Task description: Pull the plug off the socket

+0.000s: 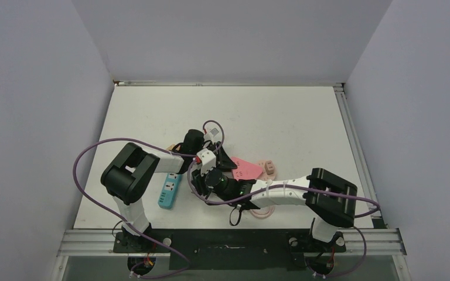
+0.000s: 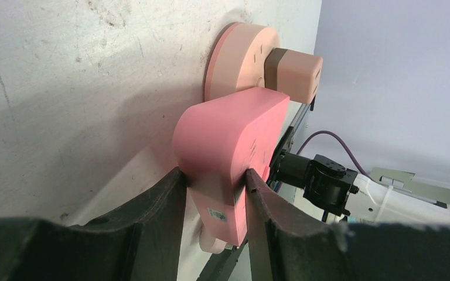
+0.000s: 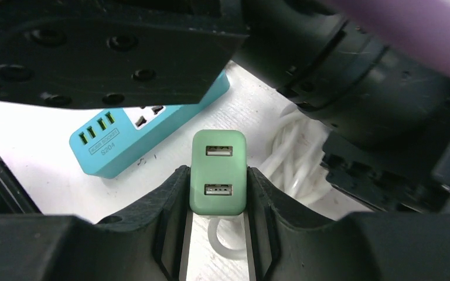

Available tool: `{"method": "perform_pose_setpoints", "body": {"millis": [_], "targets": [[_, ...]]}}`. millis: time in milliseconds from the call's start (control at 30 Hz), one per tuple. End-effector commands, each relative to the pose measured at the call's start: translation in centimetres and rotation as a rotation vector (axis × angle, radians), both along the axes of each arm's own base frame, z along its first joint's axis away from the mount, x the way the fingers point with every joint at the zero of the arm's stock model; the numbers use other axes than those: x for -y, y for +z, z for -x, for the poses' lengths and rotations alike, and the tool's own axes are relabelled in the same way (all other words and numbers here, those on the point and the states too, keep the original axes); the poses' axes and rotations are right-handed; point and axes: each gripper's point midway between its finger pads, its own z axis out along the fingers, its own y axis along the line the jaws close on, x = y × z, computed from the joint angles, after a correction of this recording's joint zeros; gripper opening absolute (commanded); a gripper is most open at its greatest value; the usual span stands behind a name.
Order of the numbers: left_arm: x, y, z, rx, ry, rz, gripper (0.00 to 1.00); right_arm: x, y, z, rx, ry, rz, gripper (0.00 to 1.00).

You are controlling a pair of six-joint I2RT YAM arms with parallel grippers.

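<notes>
White table (image 1: 304, 129), pale grey walls around. Left gripper (image 2: 214, 175) clenched on pink socket block (image 2: 228, 134), fingers pressed against both its sides. Just beyond block: round peach socket (image 2: 240, 58) on tabletop, beige plug (image 2: 299, 73) seated in it. Right gripper (image 3: 217, 174) grasping green plug (image 3: 218, 158), two USB ports facing wrist camera. Apart from blue power strip (image 3: 123, 143), lying flat just behind. White cable (image 3: 293, 152) coiled to its right. Both wrists close together near table middle.

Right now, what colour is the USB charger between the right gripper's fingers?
Pale green. The USB charger shows best in the right wrist view.
</notes>
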Motion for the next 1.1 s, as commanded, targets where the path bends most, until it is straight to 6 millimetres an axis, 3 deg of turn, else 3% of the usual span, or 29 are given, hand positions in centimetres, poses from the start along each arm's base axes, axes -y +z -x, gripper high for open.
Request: {"method": "perform_pose_setpoints", "body": {"millis": [0,133,200,400,567,733,800,967,1067], "targets": [[-0.4,-0.9,0.2,0.02,-0.004,-0.059,0.21,-3.3,2.8,-0.6,0.044,0.028,-0.104,0.26],[-0.4,-1.0,0.2,0.014,-0.003,-0.059,0.21,-3.3,2.8,-0.7,0.046,0.022,-0.109,0.64],[-0.4,-1.0,0.2,0.011,-0.003,-0.059,0.21,-3.0,3.0,-0.7,0.05,0.02,-0.104,0.73],[-0.4,-0.7,0.2,0.012,-0.005,-0.052,0.21,-1.4,4.3,-0.3,0.06,0.008,-0.103,0.83],[-0.4,-0.5,0.0,0.014,-0.003,-0.048,0.21,1.6,6.4,0.0,0.061,-0.047,-0.122,0.88],[-0.5,-0.3,-0.1,0.017,0.002,-0.048,0.21,7.3,8.7,-1.5,0.1,-0.223,-0.103,0.93],[-0.6,-0.3,-0.2,0.021,0.002,-0.05,0.22,10.0,8.8,-2.7,0.1,-0.304,-0.072,0.93],[-0.7,-0.5,-0.2,0.021,0.002,-0.059,0.22,17.8,6.7,-5.9,0.016,-0.528,-0.003,0.95],[-0.6,-0.3,-0.2,0.023,-0.001,-0.055,0.22,21.4,5.1,-7.1,-0.062,-0.626,0.021,0.94]]}}
